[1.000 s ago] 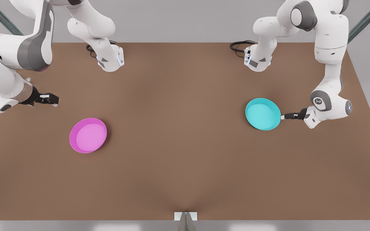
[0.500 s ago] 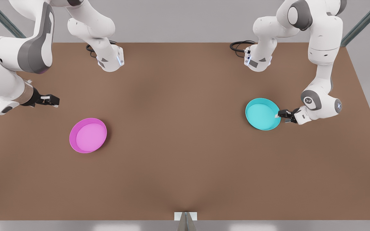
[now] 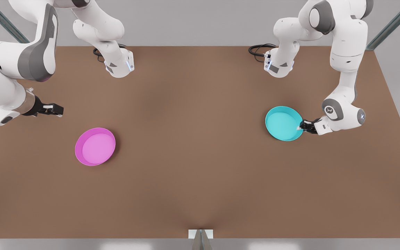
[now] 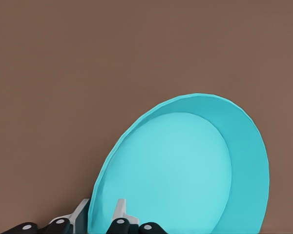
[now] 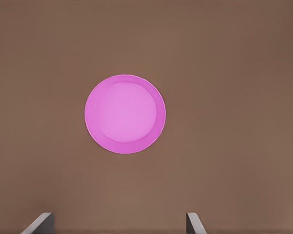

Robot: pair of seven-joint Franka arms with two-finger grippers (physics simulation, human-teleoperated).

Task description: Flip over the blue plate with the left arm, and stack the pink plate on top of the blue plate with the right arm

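While it lies right side up on the brown table (image 3: 200,180), the blue plate (image 3: 283,123) sits toward three o'clock in the front view, its hollow facing up. At the plate's own three o'clock edge the left gripper (image 3: 303,127) straddles the rim: in the left wrist view one finger (image 4: 121,210) lies inside the dish and the other outside the wall, and they appear to be pinching the rim, though the contact itself is hard to judge. The left arm (image 3: 342,86) reaches down to it from about one o'clock.

Well apart, toward eight o'clock on the table, the pink plate (image 3: 95,146) rests flat and upright. The right gripper (image 3: 57,110) hovers near it at its eleven o'clock, touching nothing; its fingertips (image 5: 39,223) stand spread wide in the right wrist view, which looks down on the pink plate.
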